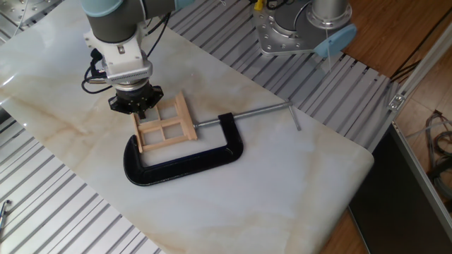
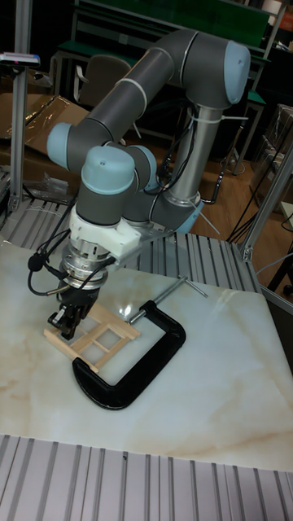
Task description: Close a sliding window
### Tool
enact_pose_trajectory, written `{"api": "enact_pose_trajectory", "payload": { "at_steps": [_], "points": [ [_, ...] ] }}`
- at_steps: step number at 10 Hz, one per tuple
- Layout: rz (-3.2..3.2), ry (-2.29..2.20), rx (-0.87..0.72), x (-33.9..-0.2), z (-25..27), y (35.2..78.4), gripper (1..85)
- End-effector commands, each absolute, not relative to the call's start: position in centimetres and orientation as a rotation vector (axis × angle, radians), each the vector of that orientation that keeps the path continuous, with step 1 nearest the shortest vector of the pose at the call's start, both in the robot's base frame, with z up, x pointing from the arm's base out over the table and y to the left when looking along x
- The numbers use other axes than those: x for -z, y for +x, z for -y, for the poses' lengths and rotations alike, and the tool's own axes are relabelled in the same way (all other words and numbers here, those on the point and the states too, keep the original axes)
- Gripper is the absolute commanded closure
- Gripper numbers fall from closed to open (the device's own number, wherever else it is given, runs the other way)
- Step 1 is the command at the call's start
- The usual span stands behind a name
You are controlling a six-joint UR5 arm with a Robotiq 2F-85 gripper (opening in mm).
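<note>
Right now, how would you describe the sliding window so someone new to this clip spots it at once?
Start at the white marble table and find the big black C-clamp lying near its middle. The sliding window sits inside the clamp's mouth, right under the gripper. It is the only pale wooden piece there: a flat frame of thin slats forming panes.

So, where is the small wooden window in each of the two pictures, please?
Fixed view: sliding window lies left of centre, inside the black C-clamp, under the gripper.
Tall fixed view: it lies low on the left, under the gripper.
Shared landmark: the C-clamp.
</note>
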State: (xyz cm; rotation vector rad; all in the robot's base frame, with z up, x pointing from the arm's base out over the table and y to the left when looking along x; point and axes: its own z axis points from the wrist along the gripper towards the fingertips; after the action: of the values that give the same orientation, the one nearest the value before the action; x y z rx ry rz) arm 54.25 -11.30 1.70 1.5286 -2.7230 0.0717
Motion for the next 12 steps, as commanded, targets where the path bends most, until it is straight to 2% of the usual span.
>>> {"api": "enact_pose_trajectory", "payload": {
  "at_steps": [1, 4, 7, 10, 12],
  "points": [
    [2.751, 1.464, -0.053, -2.4, 10.9, 53.6, 85.0],
    [2.870, 1.189, -0.035, -3.8, 10.3, 52.0, 85.0],
    [3.050, 0.797, -0.121, -6.4, 9.9, 52.7, 85.0],
    [3.251, 0.092, -0.033, -7.7, 8.8, 54.6, 85.0],
    [3.281, -0.185, 0.078, -8.6, 8.2, 55.5, 85.0]
  ]
}}
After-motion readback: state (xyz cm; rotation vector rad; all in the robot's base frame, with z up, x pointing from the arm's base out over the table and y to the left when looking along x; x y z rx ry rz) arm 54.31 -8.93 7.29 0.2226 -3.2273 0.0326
